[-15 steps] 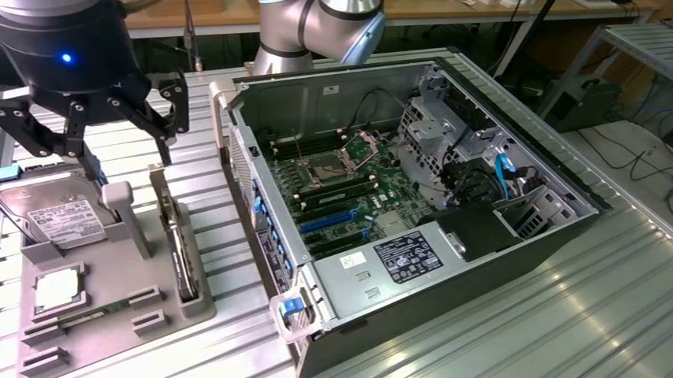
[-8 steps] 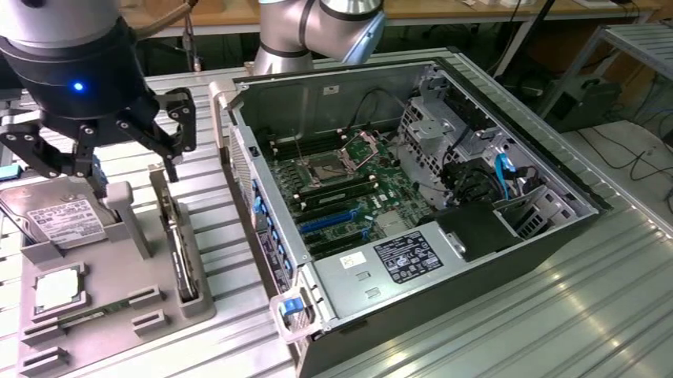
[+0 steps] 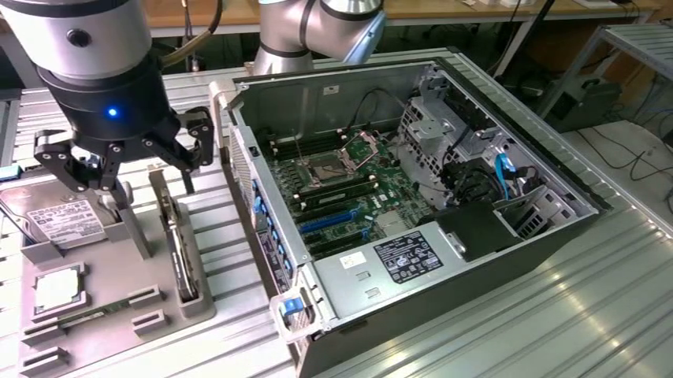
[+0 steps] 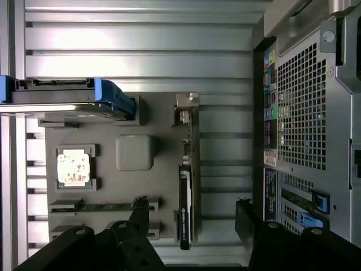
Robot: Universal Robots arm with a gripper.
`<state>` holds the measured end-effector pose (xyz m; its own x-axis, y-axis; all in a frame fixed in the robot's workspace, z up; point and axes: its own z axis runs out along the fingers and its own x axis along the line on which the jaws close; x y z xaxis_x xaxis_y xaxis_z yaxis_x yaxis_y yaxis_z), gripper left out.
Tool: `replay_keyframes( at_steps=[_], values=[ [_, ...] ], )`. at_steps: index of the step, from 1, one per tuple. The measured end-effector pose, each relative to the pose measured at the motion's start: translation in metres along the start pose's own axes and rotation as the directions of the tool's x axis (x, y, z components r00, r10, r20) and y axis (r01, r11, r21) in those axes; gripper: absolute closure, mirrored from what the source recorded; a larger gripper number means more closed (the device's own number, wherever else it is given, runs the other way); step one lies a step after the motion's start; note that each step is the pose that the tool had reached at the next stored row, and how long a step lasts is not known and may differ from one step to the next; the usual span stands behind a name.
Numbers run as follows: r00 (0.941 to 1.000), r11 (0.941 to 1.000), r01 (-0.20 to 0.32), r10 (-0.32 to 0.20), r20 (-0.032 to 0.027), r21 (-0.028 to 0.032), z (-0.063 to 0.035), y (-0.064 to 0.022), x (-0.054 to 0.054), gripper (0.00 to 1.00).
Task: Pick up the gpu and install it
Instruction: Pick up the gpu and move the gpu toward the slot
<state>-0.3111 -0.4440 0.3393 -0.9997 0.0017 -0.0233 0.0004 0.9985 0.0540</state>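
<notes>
Above tray (image 3: 116, 274), end effector (image 3: 142, 185) spread; wrist view centres gpu (image 4: 186, 189) btwn fingers (image 4: 135, 217).

Ribbed metal table (image 3: 589, 315): open computer case (image 3: 315, 102) and grey parts tray (image 3: 126, 272) side by side, apart.

Silver-grey arm (image 3: 84, 31) with a blue light (image 3: 112, 113) and black end effector (image 3: 126, 177).

You see the gpu (image 3: 175, 236), a thin dark circuit card, standing on its long edge in a slot of the grey holder tray (image 3: 116, 272), silver end bracket (image 4: 186, 107) at one end, black shroud (image 4: 185, 217) toward the other, beside the open computer case (image 3: 315, 94), not yet lifted
</notes>
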Motion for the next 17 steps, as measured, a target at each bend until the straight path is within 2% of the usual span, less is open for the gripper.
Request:
replay_keyframes(
  at_steps=[3, 8, 17],
  values=[
    [1.0, 1.0, 0.0, 0.0, 0.0, 0.0, 0.0052, -0.0015, 0.0, 0.27],
    [1.0, 1.0, 0.0, 0.0, 0.0001, -0.0001, 0.0142, -0.0088, 0.0, 0.27],
    [1.0, 1.0, 0.0, 0.0, 0.0, 0.0, 0.0306, -0.01, 0.0, 0.27]
  ],
)
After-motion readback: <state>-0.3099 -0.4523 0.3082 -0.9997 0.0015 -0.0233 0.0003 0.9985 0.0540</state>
